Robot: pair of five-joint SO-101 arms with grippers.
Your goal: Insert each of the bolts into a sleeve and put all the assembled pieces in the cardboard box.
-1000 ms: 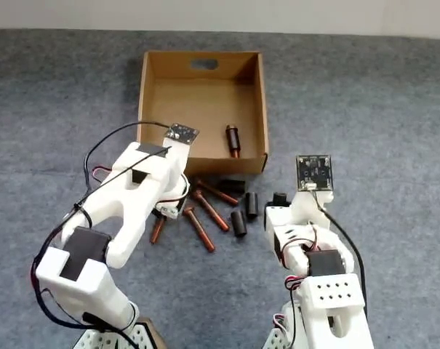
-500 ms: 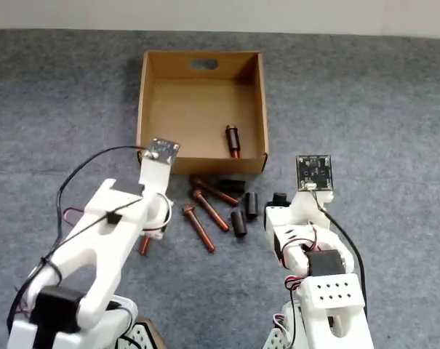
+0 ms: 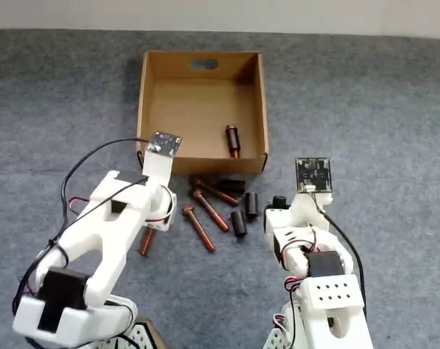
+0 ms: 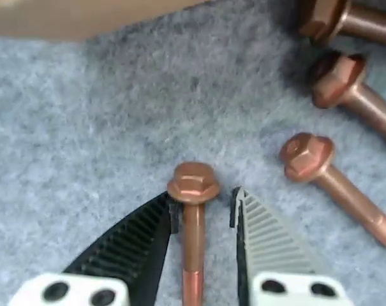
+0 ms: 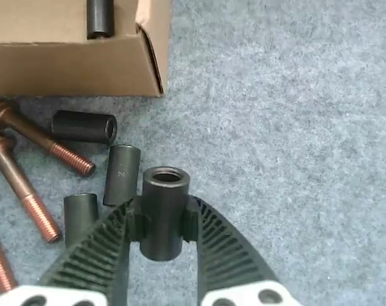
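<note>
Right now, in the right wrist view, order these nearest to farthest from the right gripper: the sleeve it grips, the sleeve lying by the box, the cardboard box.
1. The gripped sleeve, between the right gripper fingers.
2. The lying sleeve, on the carpet before the box wall.
3. The cardboard box, farthest, behind that sleeve.

Counted by kind: four loose bolts (image 3: 145, 243) (image 3: 199, 229) (image 3: 212, 212) (image 3: 218, 193), copper-coloured; four empty sleeves (image 3: 233, 185) (image 3: 251, 204) (image 3: 238, 222) (image 3: 280, 201), black; one assembled piece (image 3: 232, 139), bolt seated in sleeve; one cardboard box (image 3: 142, 109), open-topped.
</note>
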